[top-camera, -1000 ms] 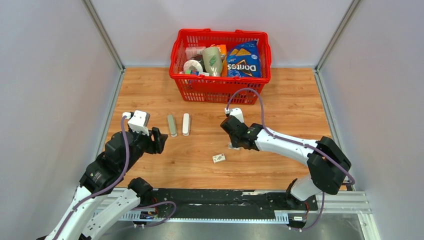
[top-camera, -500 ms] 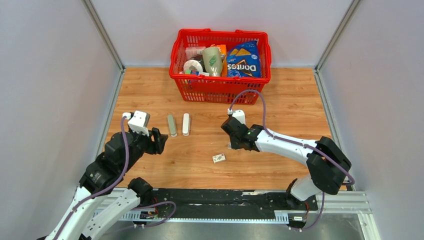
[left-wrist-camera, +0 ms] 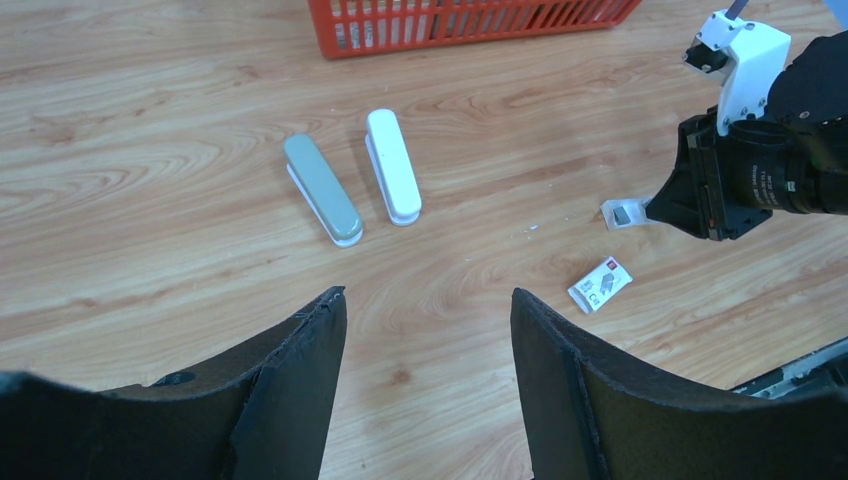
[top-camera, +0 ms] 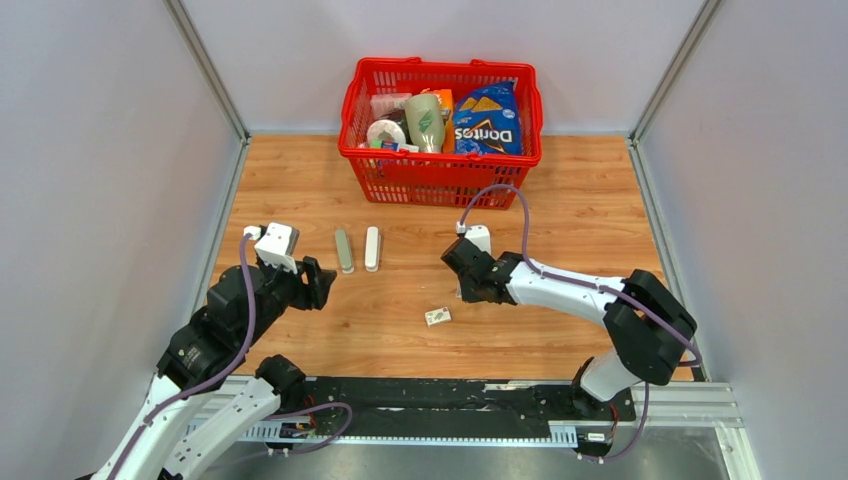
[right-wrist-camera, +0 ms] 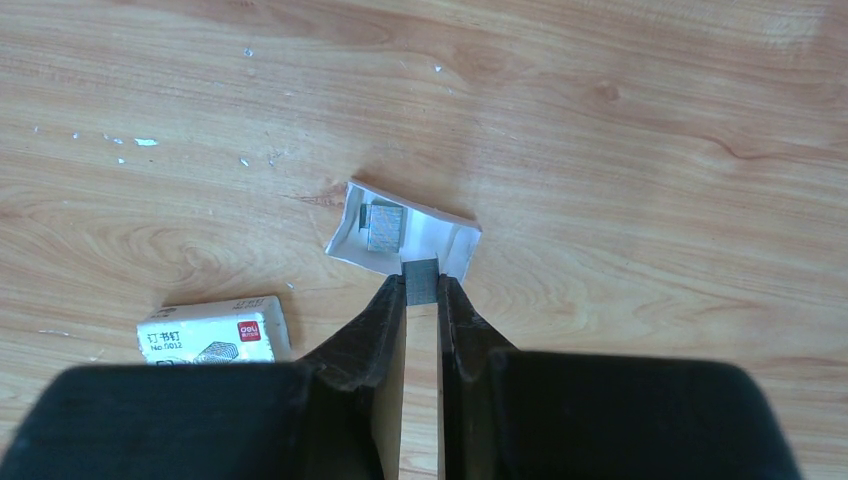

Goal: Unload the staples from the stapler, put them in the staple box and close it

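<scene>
One staple strip [right-wrist-camera: 421, 278] sits pinched in right tool [right-wrist-camera: 421, 290].

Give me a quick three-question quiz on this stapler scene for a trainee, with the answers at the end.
1. True or false: the left hand grips a stapler.
2. What does the right hand pinch? A) staples B) a stapler C) nothing
3. Fill in: in the top view, the green stapler lies to the ___ of the white stapler.
Key: 1 false, it is open and holds nothing; 2 A; 3 left.
</scene>
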`<act>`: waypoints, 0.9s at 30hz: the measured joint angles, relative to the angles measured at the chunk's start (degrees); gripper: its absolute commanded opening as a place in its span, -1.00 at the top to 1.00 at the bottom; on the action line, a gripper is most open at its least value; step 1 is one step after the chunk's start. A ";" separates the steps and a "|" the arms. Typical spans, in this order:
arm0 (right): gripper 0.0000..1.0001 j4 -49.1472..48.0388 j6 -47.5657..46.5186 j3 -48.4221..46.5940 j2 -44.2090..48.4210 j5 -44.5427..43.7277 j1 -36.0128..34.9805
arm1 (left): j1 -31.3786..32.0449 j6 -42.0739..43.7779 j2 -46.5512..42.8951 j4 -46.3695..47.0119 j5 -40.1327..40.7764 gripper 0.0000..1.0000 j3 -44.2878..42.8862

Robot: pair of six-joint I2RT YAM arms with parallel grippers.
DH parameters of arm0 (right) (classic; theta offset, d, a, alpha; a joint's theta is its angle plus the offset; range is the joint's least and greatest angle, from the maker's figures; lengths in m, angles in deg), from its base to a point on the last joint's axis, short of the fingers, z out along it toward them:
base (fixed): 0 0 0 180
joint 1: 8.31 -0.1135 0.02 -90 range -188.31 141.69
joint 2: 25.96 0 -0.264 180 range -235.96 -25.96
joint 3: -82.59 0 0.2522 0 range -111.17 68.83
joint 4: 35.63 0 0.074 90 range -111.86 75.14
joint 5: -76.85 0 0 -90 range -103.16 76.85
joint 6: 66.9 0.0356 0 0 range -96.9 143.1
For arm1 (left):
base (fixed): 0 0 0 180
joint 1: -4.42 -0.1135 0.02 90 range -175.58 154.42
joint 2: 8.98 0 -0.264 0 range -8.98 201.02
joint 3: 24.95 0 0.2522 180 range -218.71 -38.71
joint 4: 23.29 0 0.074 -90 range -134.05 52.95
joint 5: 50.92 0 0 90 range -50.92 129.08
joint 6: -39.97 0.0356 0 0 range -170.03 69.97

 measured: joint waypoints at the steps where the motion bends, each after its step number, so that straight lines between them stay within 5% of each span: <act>1: 0.77 0.00 0.11 0.09 -0.04 0.00 0.00 | 0.00 0.00 0.00 0.00 0.00 -0.37 0.00; 27: 0.63 -1.36 1.57 0.33 -3.10 -1.57 0.00 | 0.00 0.00 0.00 0.00 0.00 -0.38 0.00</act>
